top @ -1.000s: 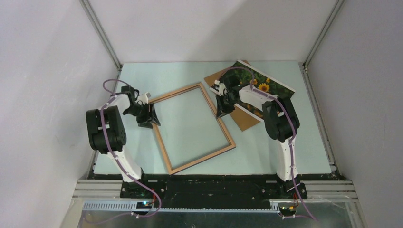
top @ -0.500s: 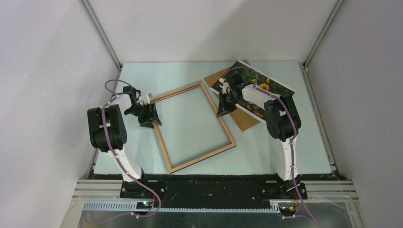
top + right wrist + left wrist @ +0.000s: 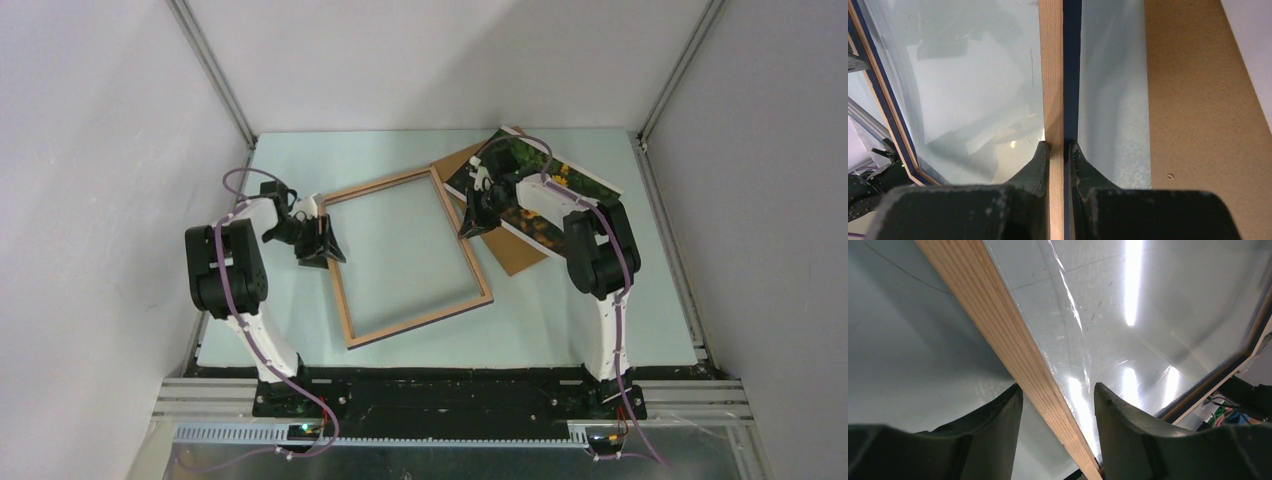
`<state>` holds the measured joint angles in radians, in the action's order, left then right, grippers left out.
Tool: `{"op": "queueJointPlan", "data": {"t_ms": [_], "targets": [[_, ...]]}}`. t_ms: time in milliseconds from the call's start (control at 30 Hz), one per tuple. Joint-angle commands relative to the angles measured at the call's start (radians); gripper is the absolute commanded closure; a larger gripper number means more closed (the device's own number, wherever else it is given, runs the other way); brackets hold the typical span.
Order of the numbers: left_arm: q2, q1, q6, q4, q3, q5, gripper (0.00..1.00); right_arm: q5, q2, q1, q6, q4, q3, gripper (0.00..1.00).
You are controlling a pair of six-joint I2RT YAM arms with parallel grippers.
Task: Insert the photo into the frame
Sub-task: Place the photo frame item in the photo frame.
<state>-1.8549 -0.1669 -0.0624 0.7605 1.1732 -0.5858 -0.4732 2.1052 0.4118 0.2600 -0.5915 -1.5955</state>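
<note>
The frame lies on the counter between the left end effector and the right end effector, each astride a side rail. Just right of the right end effector, the photo lies on the backing board.

One frame, one photo and one brown backing board are counted on one bench. Two arms are fitted: one left arm and one right arm. One pair of jaws is carried by each, two pairs in all.
</note>
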Motion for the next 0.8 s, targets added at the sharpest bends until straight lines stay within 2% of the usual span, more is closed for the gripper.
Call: {"op": "queueJointPlan", "data": {"t_ms": [0, 100, 267, 533, 767], "targets": [[-0.013, 0.006, -0.023, -0.010, 0.014, -0.137, 0.42, -0.089, -0.092, 0.004, 0.055, 0.057, -0.034, 1.00], [-0.032, -0.005, -0.010, -0.009, 0.024, -0.164, 0.41, -0.093, -0.102, 0.003, 0.061, 0.069, -0.016, 1.00], [-0.038, -0.032, 0.004, -0.010, 0.029, -0.154, 0.31, -0.096, -0.117, -0.002, 0.068, 0.086, 0.007, 1.00], [-0.020, -0.091, 0.008, -0.010, 0.018, -0.083, 0.29, -0.100, -0.141, -0.008, 0.083, 0.110, 0.039, 1.00], [-0.008, -0.098, -0.010, -0.009, -0.015, -0.066, 0.29, -0.109, -0.155, -0.018, 0.102, 0.128, 0.059, 1.00]]}}
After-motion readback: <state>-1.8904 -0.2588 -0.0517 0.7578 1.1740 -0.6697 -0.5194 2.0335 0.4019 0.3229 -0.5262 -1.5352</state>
